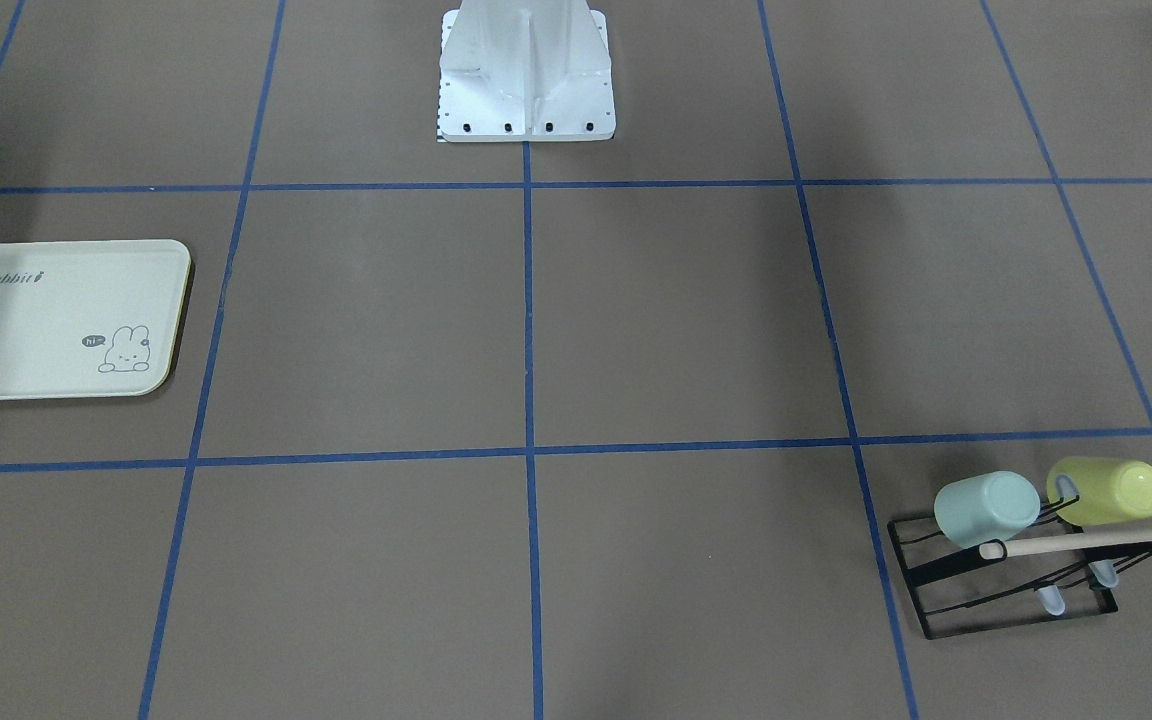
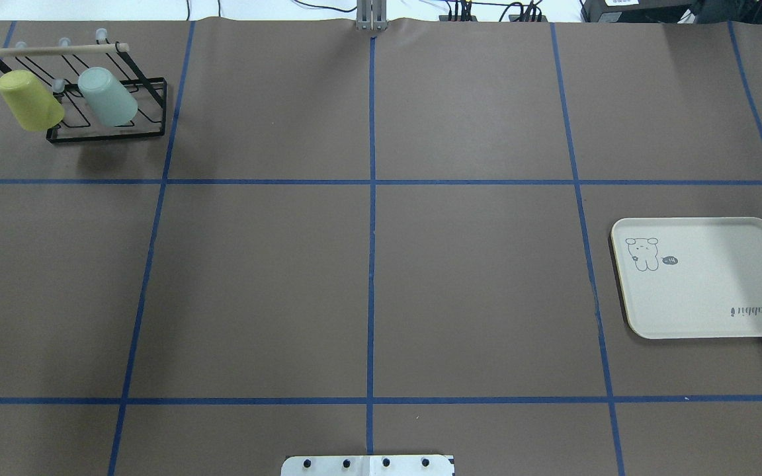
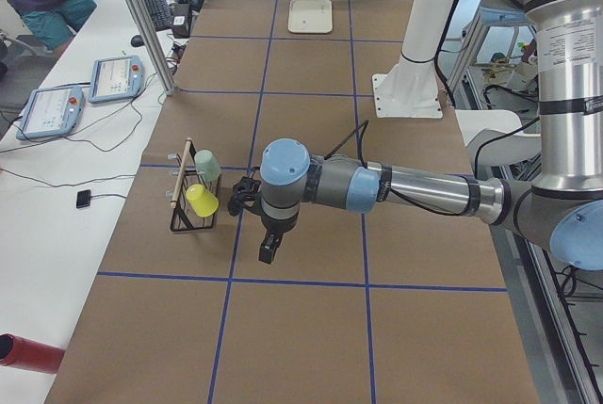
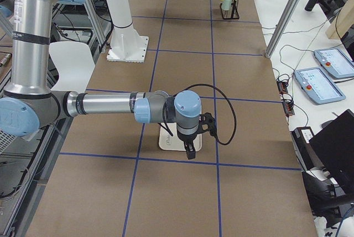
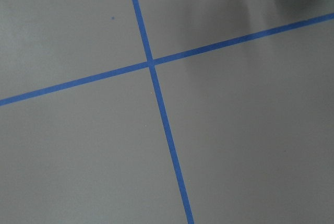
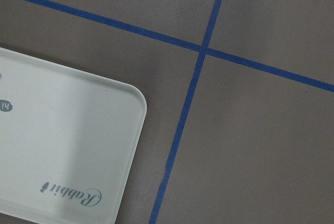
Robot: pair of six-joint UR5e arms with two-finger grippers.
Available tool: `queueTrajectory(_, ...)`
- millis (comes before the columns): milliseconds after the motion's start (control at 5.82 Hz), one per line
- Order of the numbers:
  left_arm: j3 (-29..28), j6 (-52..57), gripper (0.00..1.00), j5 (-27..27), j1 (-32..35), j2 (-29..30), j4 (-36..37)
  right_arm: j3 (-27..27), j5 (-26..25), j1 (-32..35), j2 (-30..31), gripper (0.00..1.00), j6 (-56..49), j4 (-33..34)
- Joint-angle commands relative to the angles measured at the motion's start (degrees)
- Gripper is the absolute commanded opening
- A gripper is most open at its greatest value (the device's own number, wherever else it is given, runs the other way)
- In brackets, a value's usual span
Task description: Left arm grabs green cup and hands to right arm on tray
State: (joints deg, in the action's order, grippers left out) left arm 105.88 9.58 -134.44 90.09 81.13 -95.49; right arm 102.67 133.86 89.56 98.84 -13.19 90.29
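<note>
— Where's the green cup (image 1: pixel 986 508)?
— On the black wire rack (image 2: pixel 106 137), at the table's (image 2: pixel 473 264) far corner on the robot's left; it sits tilted over one of the prongs, just beside the yellow-green cup (image 1: pixel 1108 491); a wooden rod (image 1: pixel 1086 541) runs along the top of the rack.
— And the left arm (image 3: pixel 415 189)?
— Reaching out level above the table; the left gripper (image 3: pixel 268 251) points down, near the rack but apart from it, touching neither cup; from the side I cannot tell whether its fingers are spread or pressed together.
— What about the other side?
— The tray (image 1: pixel 36 320) lies flat well apart from the rack, towards the robot's right end; the right arm (image 4: pixel 105 104) is stretched out level too; the right gripper (image 4: pixel 191 152) hangs pointing down over the tray's edge; again I cannot tell how its fingers stand.
— Anything else on the table?
— Blue tape lines (image 2: pixel 372 264) marking the brown cover into squares.
</note>
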Motion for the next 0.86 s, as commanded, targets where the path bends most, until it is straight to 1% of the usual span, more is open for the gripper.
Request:
queueTrajectory(0,-5.1,-0.6,1.0,0.1,0.0,6.1,-3.7,-0.3,0.5,0.0,-0.5,1.0,0.0,-0.1)
queueTrajectory(172,-8.4,-0.4,1.0,0.1,-0.1,11.1,-4.2,-0.3,0.5,0.0,-1.5,1.0,0.1,0.0)
queueTrajectory(515,-11.6,-0.6,1.0,1.3,-0.1,18.5,-5.6,-1.0,0.5,-0.1,-2.5,1.0,0.0,-1.4)
queueTrajectory(687,-12.0,-3.6,1.0,1.1,-0.1,21.1,-5.7,-1.0,0.4,-0.1,-3.6,1.0,0.2,-1.4)
